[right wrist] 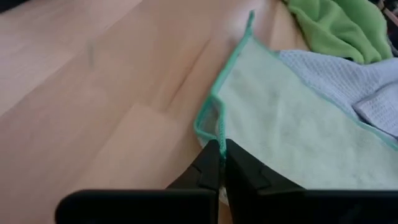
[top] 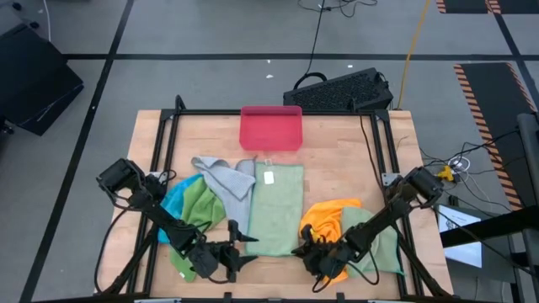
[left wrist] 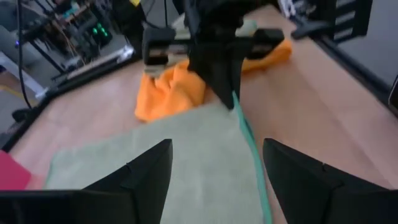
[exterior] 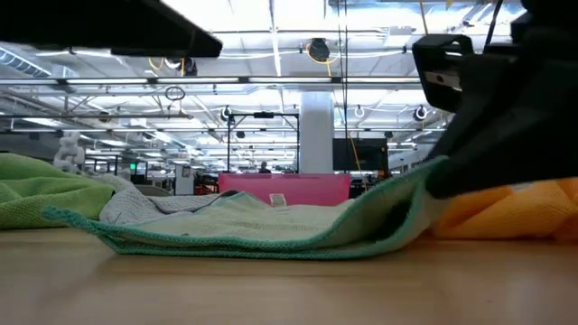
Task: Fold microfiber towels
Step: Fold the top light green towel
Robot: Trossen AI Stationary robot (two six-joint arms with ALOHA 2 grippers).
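A pale green microfiber towel (top: 276,206) with a teal hem lies spread flat at the table's middle. My right gripper (right wrist: 221,158) is at its near right corner and is shut on it. My left gripper (left wrist: 214,180) is open and low over the towel's near left corner (top: 246,244), its fingers apart above the cloth. A grey towel (top: 226,177) overlaps the pale green towel's far left corner. Blue (top: 175,202) and bright green (top: 200,206) towels lie bunched on the left. An orange towel (top: 328,217) and another green one (top: 383,244) lie on the right. My right gripper pinches the pale green towel's hemmed edge at its near right corner (right wrist: 211,134) between its two shut fingers. The fingers come low and slanting from the table's near right. The corner is raised a little off the wood (exterior: 420,181); the rest of the towel lies flat.
A rigid pink-red tray (top: 271,128) stands at the table's far middle, just beyond the towel. A black frame (top: 168,126) runs round the tabletop. Bare wood shows along the near edge (exterior: 271,289) and beside the tray.
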